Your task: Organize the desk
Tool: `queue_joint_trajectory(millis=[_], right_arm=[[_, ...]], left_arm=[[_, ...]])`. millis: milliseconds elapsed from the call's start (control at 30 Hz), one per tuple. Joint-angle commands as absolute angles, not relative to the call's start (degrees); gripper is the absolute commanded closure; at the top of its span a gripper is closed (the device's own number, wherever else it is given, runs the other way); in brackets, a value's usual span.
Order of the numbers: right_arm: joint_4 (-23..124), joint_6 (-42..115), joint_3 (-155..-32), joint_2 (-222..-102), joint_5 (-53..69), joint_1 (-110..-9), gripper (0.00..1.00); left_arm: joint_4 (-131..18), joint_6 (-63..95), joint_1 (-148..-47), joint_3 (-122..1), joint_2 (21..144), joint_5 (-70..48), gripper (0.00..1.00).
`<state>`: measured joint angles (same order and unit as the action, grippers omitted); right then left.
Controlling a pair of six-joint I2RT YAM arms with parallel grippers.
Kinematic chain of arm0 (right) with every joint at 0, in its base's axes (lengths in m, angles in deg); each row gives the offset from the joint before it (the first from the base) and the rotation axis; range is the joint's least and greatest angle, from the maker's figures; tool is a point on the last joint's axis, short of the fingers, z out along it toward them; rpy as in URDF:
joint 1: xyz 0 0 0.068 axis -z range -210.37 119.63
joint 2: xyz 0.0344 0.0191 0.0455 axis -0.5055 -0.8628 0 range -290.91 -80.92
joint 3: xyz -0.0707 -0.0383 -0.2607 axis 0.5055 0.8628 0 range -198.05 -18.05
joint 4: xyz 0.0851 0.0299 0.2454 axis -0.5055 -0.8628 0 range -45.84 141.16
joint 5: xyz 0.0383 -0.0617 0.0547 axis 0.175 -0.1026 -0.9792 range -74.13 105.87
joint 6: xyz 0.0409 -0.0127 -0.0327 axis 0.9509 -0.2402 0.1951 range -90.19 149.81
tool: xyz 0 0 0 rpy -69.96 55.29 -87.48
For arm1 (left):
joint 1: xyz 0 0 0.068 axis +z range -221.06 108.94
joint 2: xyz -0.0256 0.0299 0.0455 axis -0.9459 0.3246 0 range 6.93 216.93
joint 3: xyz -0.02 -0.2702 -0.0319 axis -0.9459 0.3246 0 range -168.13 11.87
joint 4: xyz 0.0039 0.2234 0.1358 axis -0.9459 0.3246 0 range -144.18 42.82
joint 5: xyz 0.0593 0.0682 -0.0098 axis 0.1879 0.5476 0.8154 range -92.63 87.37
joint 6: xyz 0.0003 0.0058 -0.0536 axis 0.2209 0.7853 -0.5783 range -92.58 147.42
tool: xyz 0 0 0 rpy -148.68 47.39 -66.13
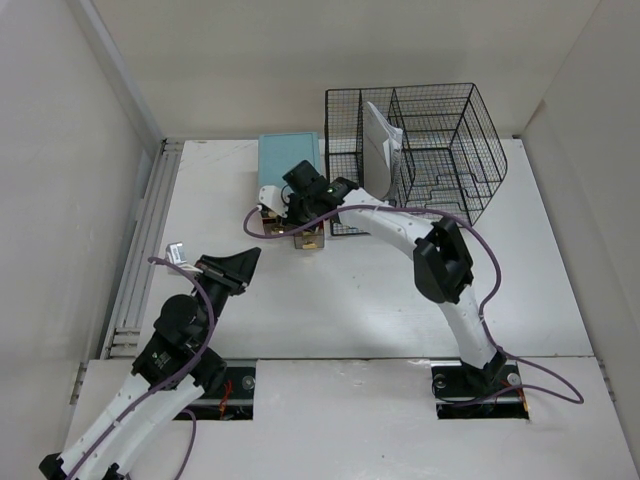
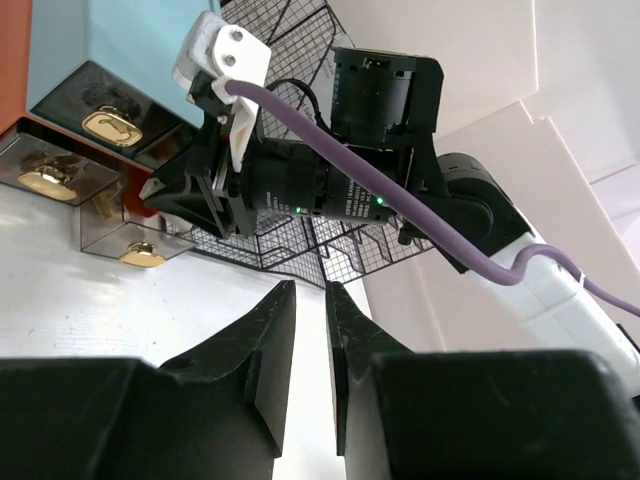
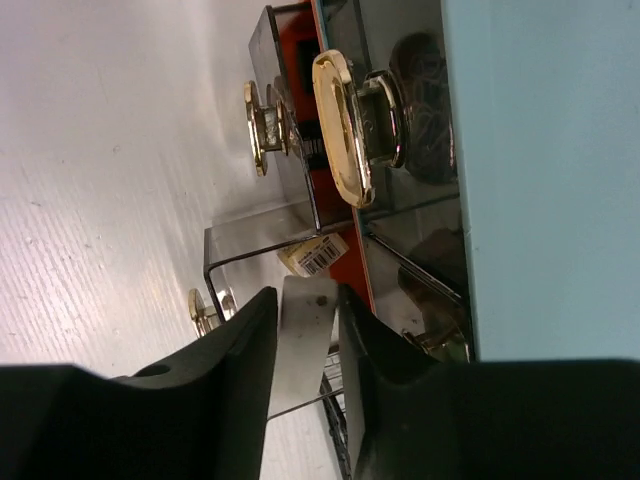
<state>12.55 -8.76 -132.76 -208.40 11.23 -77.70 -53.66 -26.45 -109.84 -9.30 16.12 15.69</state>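
Your left gripper (image 2: 310, 345), bottom centre, shows a narrow empty slit; right gripper (image 3: 305, 295) sits close around a grey strip (image 3: 300, 370) (gripped? cannot tell) at the teal box (image 1: 290, 158), upper middle of the frame on the desk (image 1: 350, 300). Drawers (image 1: 305, 238) stand open: much looks left.

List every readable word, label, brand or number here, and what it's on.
None legible.
Barcode sticker at the drawers of the teal drawer box: bars only, digits too small to read.
Papers in the wire rack: any print too small to read.
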Motion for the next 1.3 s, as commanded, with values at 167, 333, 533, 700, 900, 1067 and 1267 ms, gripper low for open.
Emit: queue_joint_trajectory(millis=[167, 333, 533, 700, 900, 1067, 1267], right_arm=[[13.7, -8.1, -135.5, -205.7, 8.6, -77.9, 0.62], [10.7, -6.0, -137.4, -204.5, 3.3, -77.9, 1.00], [5.0, -7.9, -135.9, -200.8, -15.1, -77.9, 1.00], [-7.8, -15.7, -137.8, -205.3, -21.0, -77.9, 1.00], [-7.6, -14.4, -137.2, -209.3, -8.9, -77.9, 1.00], [0.9, -9.7, -134.3, -209.9, 1.9, -77.9, 1.00], [10.7, -5.6, -133.1, -211.1, 16.9, -77.9, 1.00]], left_arm=[[-54.2, -25.5, -109.7, -12.1, 15.5, 16.5, 0.81], [-53.0, -25.5, -109.7, -13.3, 15.5, 17.1, 0.81], [-50.6, -24.4, -109.7, -15.1, 13.9, 18.3, 0.81], [-50.0, -23.9, -109.7, -15.6, 13.4, 18.8, 0.81], [-50.0, -23.9, -109.7, -16.2, 11.5, 18.8, 0.80], [-49.3, -23.9, -109.7, -16.7, 11.5, 18.8, 0.76], [-49.3, -23.9, -109.7, -16.1, 10.5, 18.2, 0.72]])
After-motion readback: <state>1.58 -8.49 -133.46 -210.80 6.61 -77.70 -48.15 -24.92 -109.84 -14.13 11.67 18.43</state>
